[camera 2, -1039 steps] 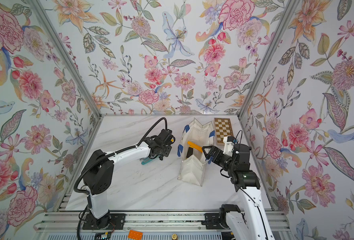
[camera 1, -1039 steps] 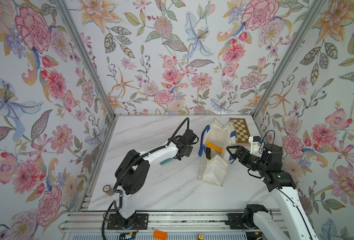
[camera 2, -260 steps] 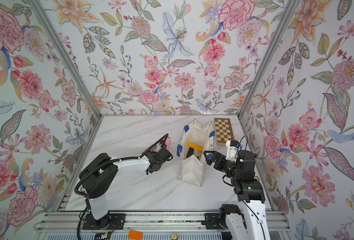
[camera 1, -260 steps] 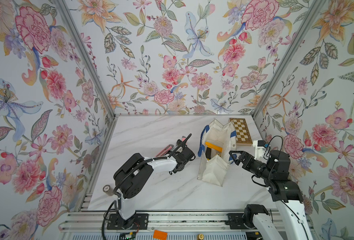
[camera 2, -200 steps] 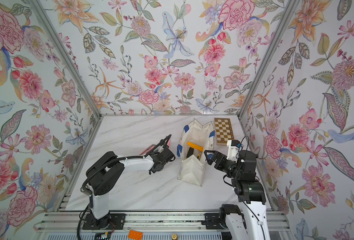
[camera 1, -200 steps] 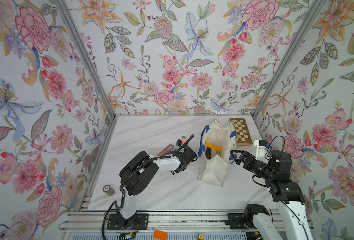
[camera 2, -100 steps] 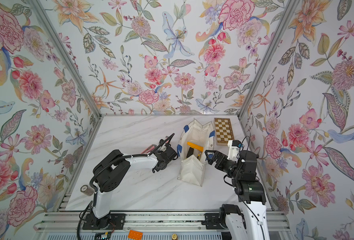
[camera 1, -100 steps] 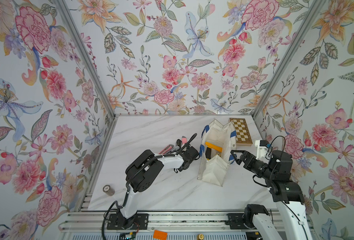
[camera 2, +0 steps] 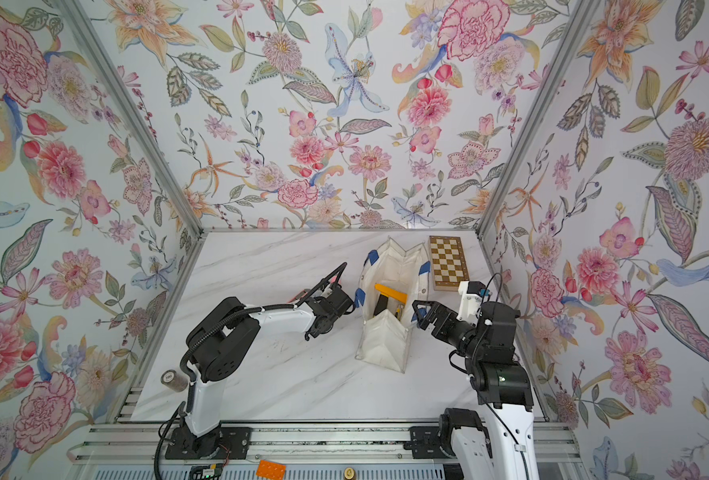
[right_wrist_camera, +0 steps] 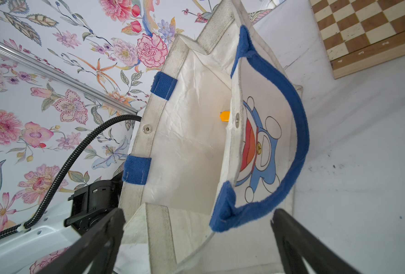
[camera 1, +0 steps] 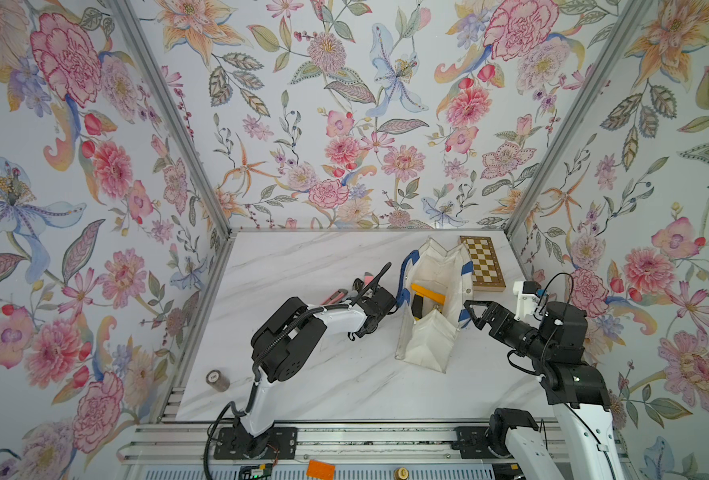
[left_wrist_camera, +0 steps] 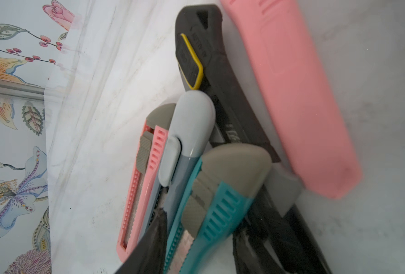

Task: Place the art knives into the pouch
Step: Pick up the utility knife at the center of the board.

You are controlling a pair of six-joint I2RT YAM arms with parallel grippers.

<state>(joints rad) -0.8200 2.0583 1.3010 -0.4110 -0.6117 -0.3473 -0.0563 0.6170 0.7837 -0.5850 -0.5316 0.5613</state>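
Note:
Several art knives lie bunched on the marble. In the left wrist view they are a teal one (left_wrist_camera: pixel 220 201), a grey-blue one (left_wrist_camera: pixel 187 132), a slim pink one (left_wrist_camera: pixel 146 170), a black one (left_wrist_camera: pixel 211 59) and a broad pink one (left_wrist_camera: pixel 298 99). My left gripper (left_wrist_camera: pixel 201 223) is closing on the teal knife, one finger (left_wrist_camera: pixel 151 242) on each side. In both top views that gripper (camera 1: pixel 369 291) (camera 2: pixel 329 297) sits just left of the pouch (camera 1: pixel 431 336) (camera 2: pixel 386 345). The pouch stands open, and its cartoon side (right_wrist_camera: pixel 260 147) faces my open right gripper (right_wrist_camera: pixel 197 211) (camera 1: pixel 475 311).
A yellow piece (camera 1: pixel 427 291) and a dark item lie inside the pouch. A chessboard (camera 1: pixel 481 262) (right_wrist_camera: pixel 367 30) sits at the back right. A small brown spool (camera 1: pixel 216 379) stands at the front left edge. Flowered walls close in three sides.
My left arm has slid to the right along the knife pile, and its jaws are now closing on the teal knife. The right arm has shifted a little to the right, and the pouch has stayed put.

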